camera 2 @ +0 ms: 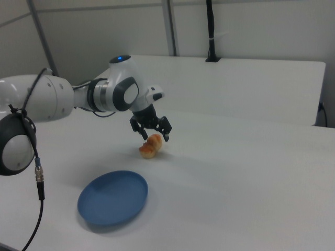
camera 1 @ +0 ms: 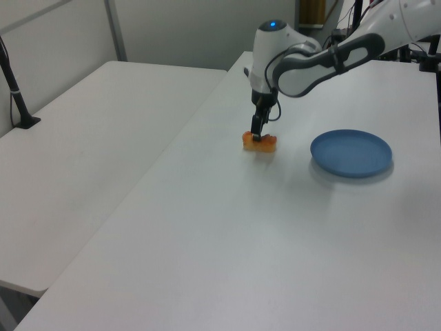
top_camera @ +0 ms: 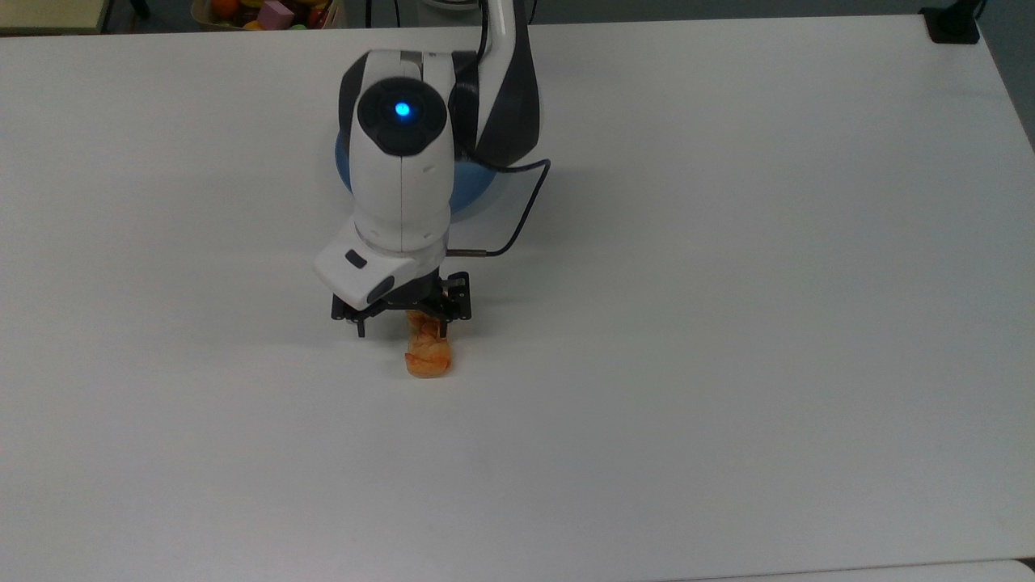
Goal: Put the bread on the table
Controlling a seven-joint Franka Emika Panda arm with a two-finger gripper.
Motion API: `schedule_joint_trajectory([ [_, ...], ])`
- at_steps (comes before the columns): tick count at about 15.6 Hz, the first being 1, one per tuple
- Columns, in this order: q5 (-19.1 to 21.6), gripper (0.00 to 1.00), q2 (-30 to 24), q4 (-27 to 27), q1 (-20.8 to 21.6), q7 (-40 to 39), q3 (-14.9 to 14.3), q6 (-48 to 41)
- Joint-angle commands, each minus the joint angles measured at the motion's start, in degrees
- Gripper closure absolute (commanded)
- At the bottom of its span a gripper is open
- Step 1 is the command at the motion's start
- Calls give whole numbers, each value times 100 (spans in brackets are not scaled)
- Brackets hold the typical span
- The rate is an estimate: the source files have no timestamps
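The bread [top_camera: 427, 356] is a small golden-orange roll lying on the white table [top_camera: 728, 323], in front of the arm in the top view. My gripper [top_camera: 402, 323] hangs just over the roll's near end, open, with one finger on each side and nothing held. In the right view the open gripper [camera 2: 153, 135] sits slightly above the bread [camera 2: 150, 146], and the fingers look apart from it. The left view shows the gripper [camera 1: 256, 134] over the bread [camera 1: 259, 142] on the table [camera 1: 275, 241].
A round blue plate [camera 1: 351, 153] lies on the table near the roll; the arm covers most of the plate [top_camera: 469, 186] in the top view. A box of colourful toys [top_camera: 267, 12] and a black clamp [top_camera: 952, 24] sit at the table's far edge. A second white table [camera 1: 89, 138] adjoins.
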Motion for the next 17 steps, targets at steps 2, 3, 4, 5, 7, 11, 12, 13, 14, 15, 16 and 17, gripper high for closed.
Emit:
schedule_joint_trajectory([
  [2, 179, 0, -1101, -889, -32, 209, -1, -75],
  [3, 189, 0, -1381, -1092, -32, 367, -1, -180],
  [4, 189, 0, -1680, -1320, -32, 577, -1, -347],
  [5, 189, 0, -2014, -1531, -41, 762, -1, -540],
  [7, 180, 0, -2577, -1857, -102, 992, -10, -1049],
  [11, 171, 0, -3378, -2201, -138, 957, -89, -1806],
  [12, 171, 0, -3536, -2262, -68, 949, -220, -2077],
  [13, 171, 0, -3633, -2280, 46, 940, -378, -2254],
  [14, 171, 0, -3643, -2289, 99, 940, -449, -2325],
  [15, 171, 0, -3643, -2280, 100, 940, -450, -2422],
  [16, 171, 0, -3652, -2280, 82, 940, -458, -2466],
  [17, 171, 0, -3669, -2280, 73, 940, -458, -2528],
])
